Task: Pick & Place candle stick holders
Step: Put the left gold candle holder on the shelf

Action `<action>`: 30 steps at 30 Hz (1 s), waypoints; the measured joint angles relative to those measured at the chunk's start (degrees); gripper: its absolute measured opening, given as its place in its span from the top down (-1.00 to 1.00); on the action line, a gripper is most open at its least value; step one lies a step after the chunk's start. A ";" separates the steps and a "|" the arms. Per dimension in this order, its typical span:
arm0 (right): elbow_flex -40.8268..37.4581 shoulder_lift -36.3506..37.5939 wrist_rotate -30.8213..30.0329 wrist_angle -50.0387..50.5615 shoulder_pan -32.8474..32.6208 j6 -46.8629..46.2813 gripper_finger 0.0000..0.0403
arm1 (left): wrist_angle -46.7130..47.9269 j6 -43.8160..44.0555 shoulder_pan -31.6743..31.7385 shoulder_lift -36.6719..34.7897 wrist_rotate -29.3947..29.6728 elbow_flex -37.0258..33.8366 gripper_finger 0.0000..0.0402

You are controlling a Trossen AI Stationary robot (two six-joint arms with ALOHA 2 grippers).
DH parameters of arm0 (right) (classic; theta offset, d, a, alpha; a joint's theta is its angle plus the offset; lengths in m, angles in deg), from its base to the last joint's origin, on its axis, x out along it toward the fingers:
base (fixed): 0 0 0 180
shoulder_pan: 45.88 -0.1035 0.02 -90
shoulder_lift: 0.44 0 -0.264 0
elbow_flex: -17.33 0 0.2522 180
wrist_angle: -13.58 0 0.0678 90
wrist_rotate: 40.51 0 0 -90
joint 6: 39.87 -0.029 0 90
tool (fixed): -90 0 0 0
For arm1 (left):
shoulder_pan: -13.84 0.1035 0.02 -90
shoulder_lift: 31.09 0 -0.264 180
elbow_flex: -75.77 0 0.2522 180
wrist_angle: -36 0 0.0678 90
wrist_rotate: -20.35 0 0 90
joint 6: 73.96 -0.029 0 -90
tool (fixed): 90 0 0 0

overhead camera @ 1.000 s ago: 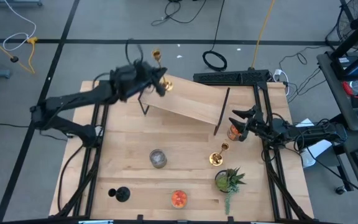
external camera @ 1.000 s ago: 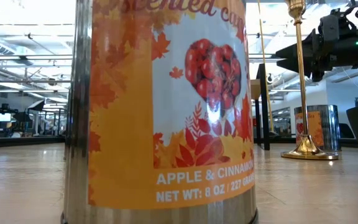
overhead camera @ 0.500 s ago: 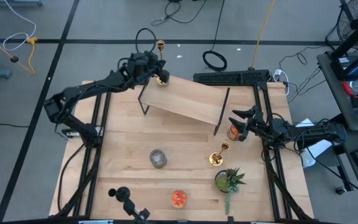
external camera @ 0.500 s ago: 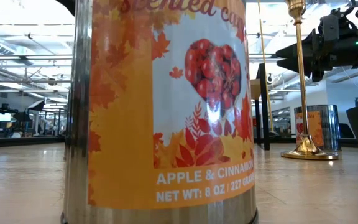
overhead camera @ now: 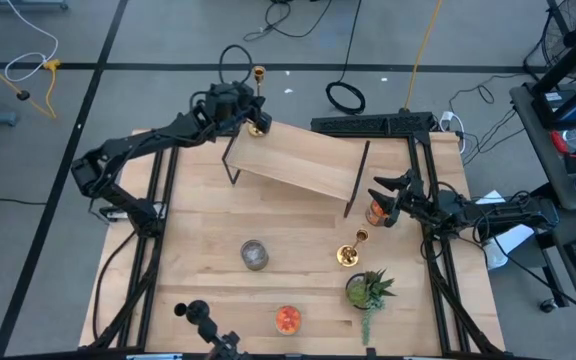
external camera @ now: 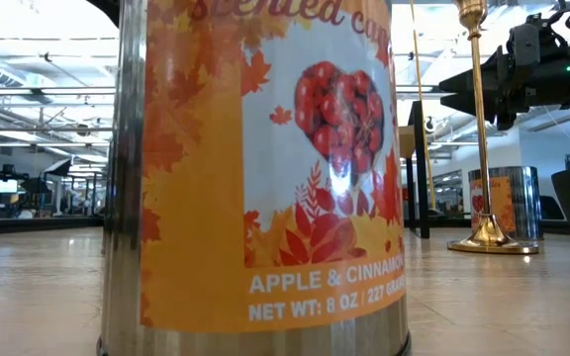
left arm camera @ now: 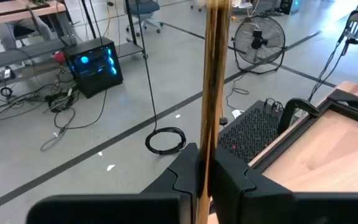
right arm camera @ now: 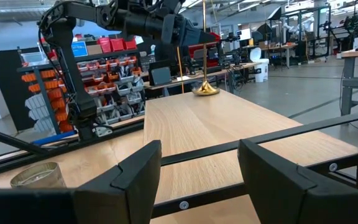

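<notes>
The wooden table (overhead camera: 208, 230) carries a raised wooden shelf (overhead camera: 298, 160) on black legs, set slantwise toward the far side. My left gripper (overhead camera: 240, 112) reaches over the shelf's far left corner, its fingers (left arm camera: 188, 177) clamped on the stem of a tall gold candlestick (overhead camera: 258, 125) whose round base sits on that corner; my right wrist view shows the base shining on the board. My right gripper (overhead camera: 388, 197) hangs with fingers apart beside the shelf's right legs, next to an orange tin (overhead camera: 375, 212). A second gold candlestick (overhead camera: 350, 254) stands just in front, near the potted plant (overhead camera: 368, 290). A grey cup (overhead camera: 254, 254) sits mid-table; I cannot tell its contents. An orange-red cup (overhead camera: 287, 318) and short black holder (overhead camera: 195, 312) stand along the near edge. Only the low view reads the orange-red cup's label, apple and cinnamon.
</notes>
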 joint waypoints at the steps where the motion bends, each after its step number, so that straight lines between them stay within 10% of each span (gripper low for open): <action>1: 0.00 0.00 0.01 0.02 0.00 -0.01 -0.05 | -0.05 0.00 0.00 0.00 0.00 0.00 0.76; 20: 0.00 0.02 0.58 1.08 0.01 -0.20 -0.05 | 9.70 -0.47 -1.24 -2.27 -2.41 -0.09 0.28; 30: 0.02 0.00 22.04 6.49 0.01 1.63 -0.05 | 15.97 -1.91 -3.87 -10.08 -2.55 -0.09 0.28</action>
